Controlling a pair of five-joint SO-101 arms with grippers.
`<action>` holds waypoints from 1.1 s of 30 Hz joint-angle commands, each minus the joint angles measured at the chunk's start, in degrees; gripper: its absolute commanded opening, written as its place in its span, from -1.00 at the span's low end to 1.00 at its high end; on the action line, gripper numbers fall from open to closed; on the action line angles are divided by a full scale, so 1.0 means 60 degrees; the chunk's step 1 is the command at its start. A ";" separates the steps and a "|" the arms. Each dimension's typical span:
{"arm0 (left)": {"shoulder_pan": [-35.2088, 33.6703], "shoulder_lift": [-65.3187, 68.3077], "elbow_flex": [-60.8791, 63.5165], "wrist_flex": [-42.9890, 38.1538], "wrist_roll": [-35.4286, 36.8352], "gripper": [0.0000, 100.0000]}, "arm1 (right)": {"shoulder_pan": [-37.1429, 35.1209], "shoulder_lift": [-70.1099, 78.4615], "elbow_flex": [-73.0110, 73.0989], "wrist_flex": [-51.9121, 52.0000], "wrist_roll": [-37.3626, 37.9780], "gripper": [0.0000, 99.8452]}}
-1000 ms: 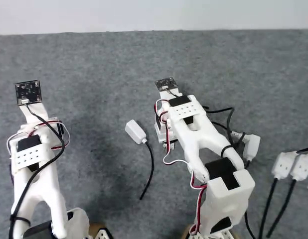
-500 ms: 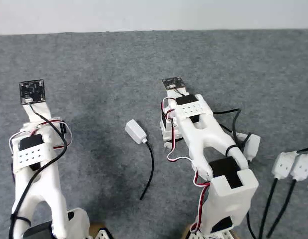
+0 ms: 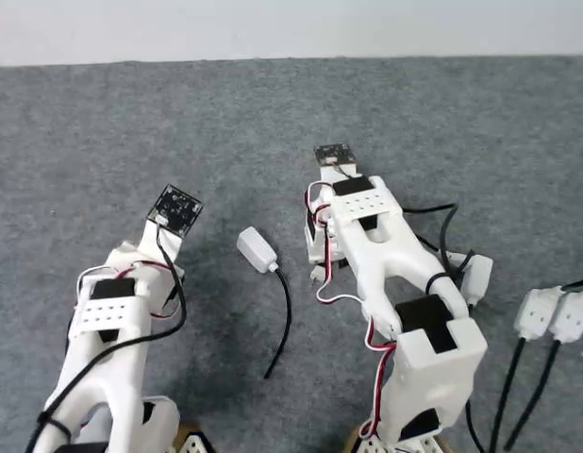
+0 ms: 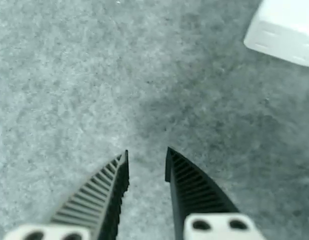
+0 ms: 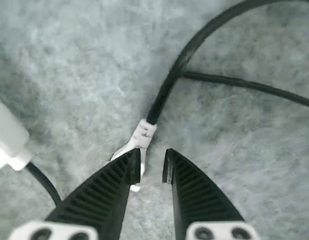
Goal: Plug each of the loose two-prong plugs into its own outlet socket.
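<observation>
A white plug body (image 3: 256, 248) with a black cord (image 3: 284, 321) lies on the grey carpet between the two arms. The left arm (image 3: 112, 321) angles toward it. My left gripper (image 4: 147, 161) hovers open over bare carpet, with that white body (image 4: 284, 30) a short way beyond its tips. My right gripper (image 5: 152, 162) is slightly open, low over a small white plug end (image 5: 142, 136) on a black cord (image 5: 184, 60); one fingertip (image 5: 134, 165) overlaps it. Another white plug (image 3: 477, 276) lies right of the right arm (image 3: 386, 255).
Two white socket blocks (image 3: 537, 311) (image 3: 572, 316) with black cords sit at the right edge. Black cords (image 3: 442, 226) loop beside the right arm. A second black cord (image 5: 254, 85) crosses the carpet. A white body (image 5: 7, 135) lies beside the right gripper.
The left arm has swung right, toward the white plug body in the middle. The right arm shifted slightly right and has since held nearly still.
</observation>
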 commanded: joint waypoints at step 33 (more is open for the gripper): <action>0.0073 -0.0454 -0.0037 0.0059 -0.0088 -0.77 | -0.0168 0.1502 -0.2022 0.0696 -0.1172 -0.82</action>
